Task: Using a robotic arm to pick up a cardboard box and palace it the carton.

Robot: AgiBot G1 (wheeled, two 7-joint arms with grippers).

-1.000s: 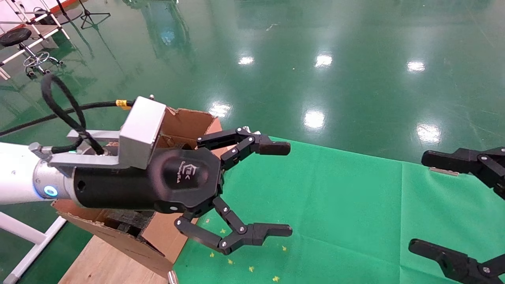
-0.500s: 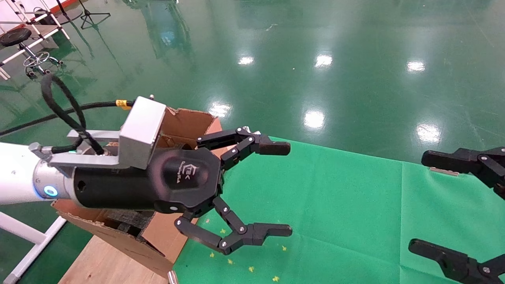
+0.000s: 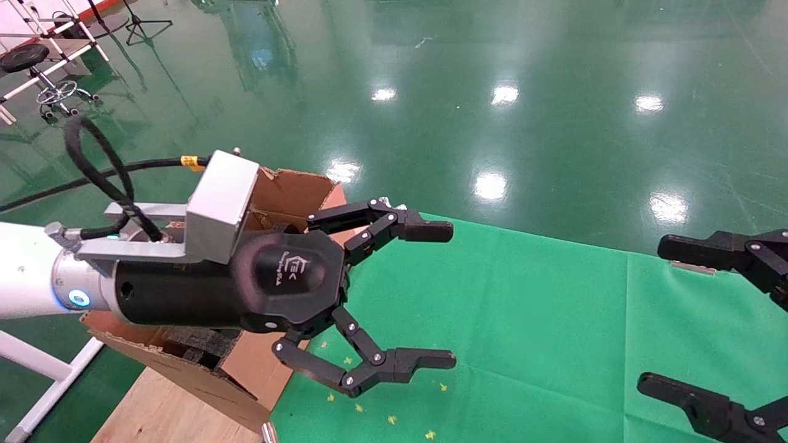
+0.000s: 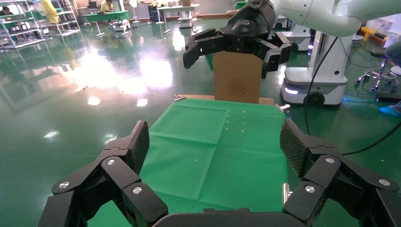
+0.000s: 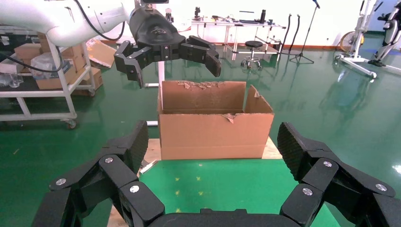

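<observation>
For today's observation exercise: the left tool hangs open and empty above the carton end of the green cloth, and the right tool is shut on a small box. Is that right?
Not quite. The right tool is open and empty, as the head view shows. The rest stands: the left tool hangs open and empty near the carton, over the green cloth.

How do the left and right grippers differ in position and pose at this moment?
The left gripper hangs beside the carton, at the left edge of the green cloth; the right gripper sits at the cloth's far right. The left gripper shows with its whole wrist and white arm in the head view; of the right gripper only the fingers enter that view. Both are open, empty and point toward each other.
</observation>
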